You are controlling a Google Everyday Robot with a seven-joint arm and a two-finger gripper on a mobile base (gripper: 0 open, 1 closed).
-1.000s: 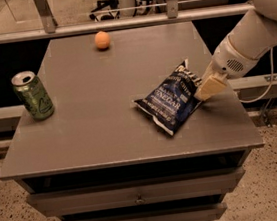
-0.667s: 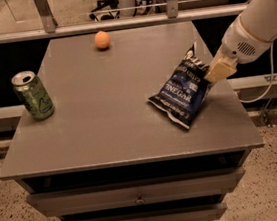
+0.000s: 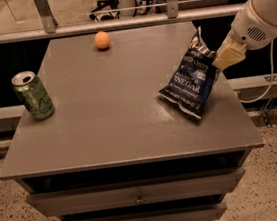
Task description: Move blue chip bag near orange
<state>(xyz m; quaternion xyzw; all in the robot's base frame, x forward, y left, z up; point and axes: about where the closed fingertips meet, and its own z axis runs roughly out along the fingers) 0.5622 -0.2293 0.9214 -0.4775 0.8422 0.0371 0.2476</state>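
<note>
Over at about 3 o'clock on the table (image 3: 104,121), my gripper (image 3: 226,56) is clamped onto the bag (image 3: 189,80), pinching its right-hand edge up near the top corner. That leaves the bag's top end tipped up off the surface. Its bottom end, off toward 7 o'clock from the gripper, looks like it's resting on the tabletop close to the right edge. The front faces the camera and I can read "NEGAR" in white on it. My arm (image 3: 260,17) comes in from around 2 o'clock, past the table's right side. The orange (image 3: 102,40) sits way back at 12 o'clock, a touch left of centre by the far edge, well apart from the bag and roughly at its 11 o'clock. The can (image 3: 33,95) stands upright at 9 o'clock near the left edge, well apart from both. Drawers (image 3: 138,193) run along the front under the top.
</note>
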